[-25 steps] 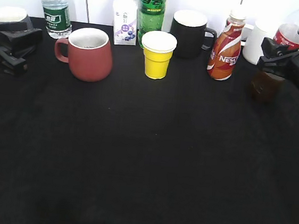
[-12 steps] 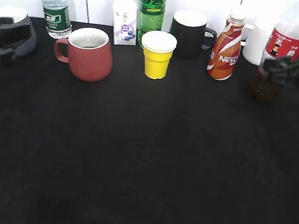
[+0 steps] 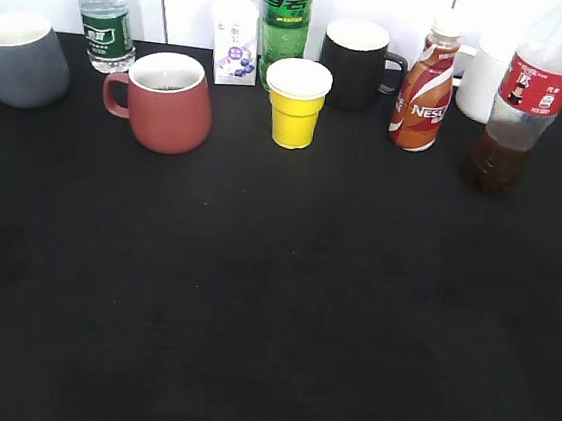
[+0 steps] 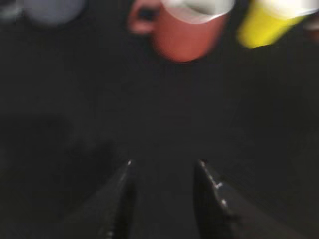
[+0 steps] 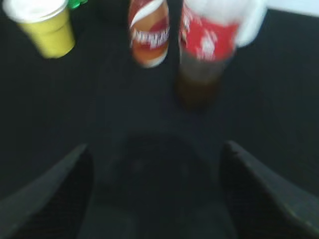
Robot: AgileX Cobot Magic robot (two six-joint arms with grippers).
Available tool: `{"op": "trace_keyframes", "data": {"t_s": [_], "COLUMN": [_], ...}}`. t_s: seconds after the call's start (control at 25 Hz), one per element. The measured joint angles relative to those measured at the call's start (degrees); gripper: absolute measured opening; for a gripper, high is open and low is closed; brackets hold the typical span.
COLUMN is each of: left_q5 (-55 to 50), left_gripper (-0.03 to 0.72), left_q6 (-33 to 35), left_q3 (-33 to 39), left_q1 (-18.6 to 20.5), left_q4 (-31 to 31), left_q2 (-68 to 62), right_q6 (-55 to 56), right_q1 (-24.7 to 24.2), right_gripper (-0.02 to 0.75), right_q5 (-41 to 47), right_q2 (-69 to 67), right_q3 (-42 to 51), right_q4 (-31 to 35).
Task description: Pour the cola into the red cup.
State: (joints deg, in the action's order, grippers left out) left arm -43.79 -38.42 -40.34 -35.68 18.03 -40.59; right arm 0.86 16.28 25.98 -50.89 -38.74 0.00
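The cola (image 3: 529, 96) stands upright at the back right of the black table, with a red label and a little brown liquid at its bottom. It also shows in the right wrist view (image 5: 207, 55). The red cup (image 3: 167, 101) stands at the back left, handle to the left; it shows blurred in the left wrist view (image 4: 187, 27). Neither arm shows in the exterior view. My left gripper (image 4: 163, 167) is open and empty over bare cloth, short of the red cup. My right gripper (image 5: 157, 154) is wide open and empty, short of the cola.
A grey mug (image 3: 21, 57) stands far left, a yellow paper cup (image 3: 296, 102) in the middle, a Nescafe bottle (image 3: 425, 85) left of the cola. A water bottle (image 3: 105, 16), milk carton (image 3: 236, 40), green soda bottle (image 3: 284, 20), black mug (image 3: 355, 62) and white cup (image 3: 479, 80) line the back.
Both arms have drawn back out of the exterior view. The right gripper has let go of the cola, which went from tilted to upright. The grey mug is now uncovered.
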Motion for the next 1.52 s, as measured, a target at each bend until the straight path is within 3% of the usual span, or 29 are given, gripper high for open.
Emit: {"op": "trace_keyframes", "data": {"t_s": [0.16,0.28,0.4,0.56,0.68,0.84,0.92,1.08,1.24,1.32,1.52], "left_q5": [-10.73,-19.45,-22.36,-18.23,-17.74,-17.74,-17.74,-17.74,-17.68,-17.68,-17.68], "left_gripper": [0.296,0.296,0.296,0.296,0.286,0.272,0.255,0.246,0.244,0.244,0.244], "left_q6": [19.19,22.95,24.33,27.02,27.49,27.49,27.54,27.59,27.59,27.6,27.6], "left_q3": [-0.28,1.93,6.63,10.37,10.43,10.43,10.43,10.43,10.49,10.51,10.51], "left_q1": [-2.74,-2.74,-2.74,-2.74,-2.74,-2.66,0.12,14.09,26.68,29.17,29.6], "left_q4": [-7.63,-9.39,-10.09,-10.77,-10.96,-10.96,-10.96,-10.96,-10.97,-10.98,-11.04], "left_q2": [16.45,28.51,40.22,41.0,41.0,41.0,41.0,41.0,41.0,41.0,41.0], "right_q6": [0.05,0.05,1.4,6.03,6.52,6.52,6.52,6.52,6.56,6.56,6.62], "right_q1": [0.0,0.15,0.15,0.17,0.17,0.11,-0.16,-1.13,-12.73,-17.11,-17.86], "right_gripper": [0.594,0.594,0.593,0.586,0.519,0.503,0.503,0.502,0.501,0.501,0.501], "right_q5": [26.7,40.37,41.2,34.96,34.41,33.89,33.82,33.79,33.75,33.75,33.75], "right_q2": [26.9,42.32,48.54,48.72,48.72,48.72,48.77,49.23,51.37,51.37,51.37], "right_q3": [-1.09,-0.45,5.19,9.76,9.76,9.76,9.76,9.76,9.81,9.81,9.81], "right_q4": [0.67,1.0,0.94,-1.3,-1.57,-1.57,-1.57,-1.57,0.0,0.0,0.0]}}
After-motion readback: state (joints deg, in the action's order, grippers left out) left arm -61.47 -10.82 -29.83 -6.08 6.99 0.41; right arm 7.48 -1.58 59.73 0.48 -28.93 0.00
